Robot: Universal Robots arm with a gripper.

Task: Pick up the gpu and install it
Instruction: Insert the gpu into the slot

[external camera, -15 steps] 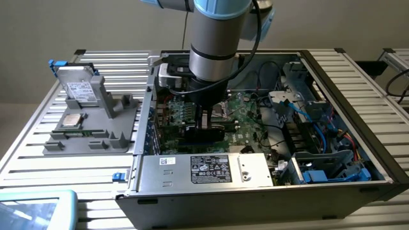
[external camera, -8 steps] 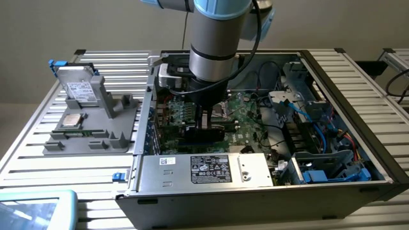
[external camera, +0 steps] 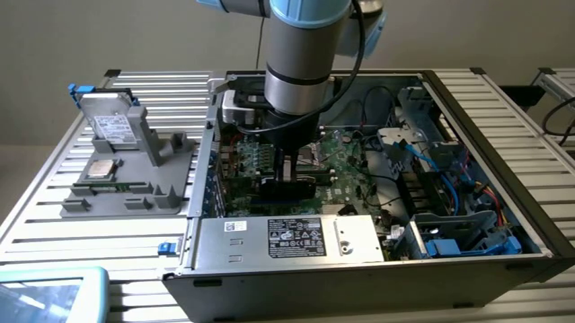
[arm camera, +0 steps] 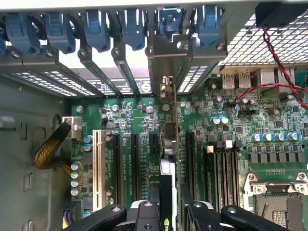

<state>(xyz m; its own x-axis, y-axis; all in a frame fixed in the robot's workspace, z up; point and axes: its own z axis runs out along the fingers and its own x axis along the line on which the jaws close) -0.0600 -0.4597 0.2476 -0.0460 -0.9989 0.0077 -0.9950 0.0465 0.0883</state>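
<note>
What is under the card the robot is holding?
Under the gpu in the gripper lies the green motherboard with black slots. The card hides what sits directly beneath.

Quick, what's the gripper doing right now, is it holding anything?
Gripper: jaws closed on the gpu, which stands edge-on over the motherboard.

Slatted table (external camera: 40,232), computer case (external camera: 359,293), grey holder (external camera: 117,203), perhaps tablet (external camera: 45,293)
</note>
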